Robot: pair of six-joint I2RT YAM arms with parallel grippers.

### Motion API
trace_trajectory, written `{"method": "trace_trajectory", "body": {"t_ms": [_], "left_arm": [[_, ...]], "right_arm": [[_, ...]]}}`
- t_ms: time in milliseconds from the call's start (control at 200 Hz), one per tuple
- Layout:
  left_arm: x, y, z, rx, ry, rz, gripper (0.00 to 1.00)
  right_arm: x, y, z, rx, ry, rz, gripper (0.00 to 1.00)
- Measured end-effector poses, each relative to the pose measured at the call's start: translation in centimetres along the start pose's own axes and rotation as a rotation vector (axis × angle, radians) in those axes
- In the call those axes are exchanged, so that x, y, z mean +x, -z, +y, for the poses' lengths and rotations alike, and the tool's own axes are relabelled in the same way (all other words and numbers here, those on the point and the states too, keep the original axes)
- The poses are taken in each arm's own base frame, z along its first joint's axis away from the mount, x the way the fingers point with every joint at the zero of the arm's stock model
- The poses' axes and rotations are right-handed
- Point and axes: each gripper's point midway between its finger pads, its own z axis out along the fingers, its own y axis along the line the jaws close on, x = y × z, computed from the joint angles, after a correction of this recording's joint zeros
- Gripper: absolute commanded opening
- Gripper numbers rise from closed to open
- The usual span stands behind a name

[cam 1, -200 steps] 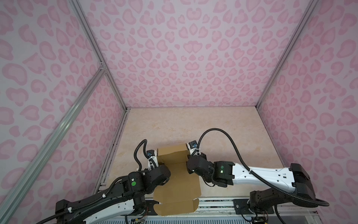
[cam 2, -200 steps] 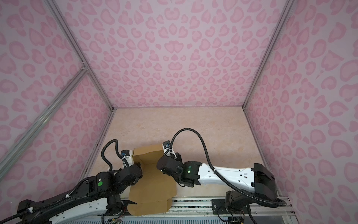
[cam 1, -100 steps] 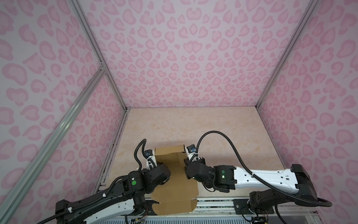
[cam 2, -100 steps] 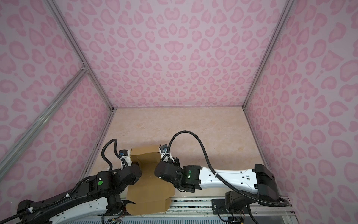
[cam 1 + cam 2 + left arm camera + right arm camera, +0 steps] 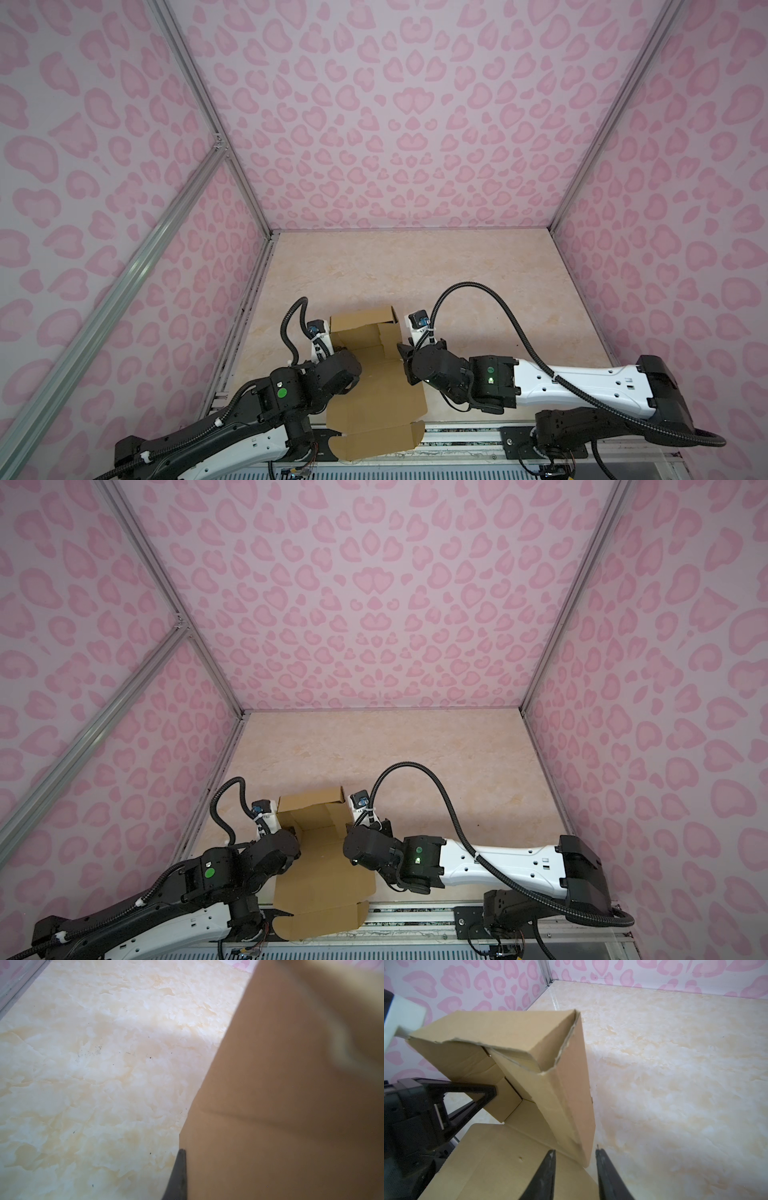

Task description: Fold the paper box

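In both top views the plain brown kraft cardboard box (image 5: 376, 374), half folded, lies at the near edge of the beige marble-patterned tabletop (image 5: 415, 270), its far walls raised and its flat near flap reaching over the metal rail at the front; the black-and-white left arm and right arm flank it, and pink heart-patterned walls (image 5: 395, 124) with aluminium frame bars close in the cell. These views hide the fingertips of both grippers behind the wrists. The left wrist view alone shows the left gripper (image 5: 178, 1176) up close: one dark finger tip (image 5: 180, 1167) lies flat against the outside of a blurred brown panel, and the pincer is closed on the paper box's left wall, with speckled marble tabletop to the side. The right wrist view alone shows the inside of the fold: a raised side wall with a ragged torn top edge, inner flaps tucked behind it, and the left gripper's black triangular finger pressed on the opposite wall. The right gripper (image 5: 576, 1167) stands parted, its two dark fingers (image 5: 545, 1174) straddling the lower corner of that raised wall without clamping it.
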Motion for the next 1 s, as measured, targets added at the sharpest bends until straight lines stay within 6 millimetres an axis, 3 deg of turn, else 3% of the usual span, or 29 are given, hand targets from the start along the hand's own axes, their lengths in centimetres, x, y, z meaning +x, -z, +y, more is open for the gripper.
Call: {"method": "trace_trajectory", "body": {"t_ms": [295, 595, 815, 1000], "left_arm": [[0.1, 0.0, -0.4, 0.02, 0.004, 0.009, 0.04], [0.0, 0.1, -0.5, 0.025, 0.017, 0.007, 0.04], [0.1, -0.1, -1.0, 0.01, 0.02, 0.021, 0.04], [-0.3, -0.2, -2.0, 0.004, 0.021, 0.027, 0.04]], "right_arm": [[0.3, -2.8, -0.1, -0.015, 0.001, 0.009, 0.41], [0.2, -4.8, -1.3, 0.069, 0.036, 0.022, 0.2], [0.2, -5.7, -3.3, 0.162, 0.052, 0.038, 0.06], [-0.5, -6.2, -4.6, 0.205, 0.037, 0.043, 0.0]]}}
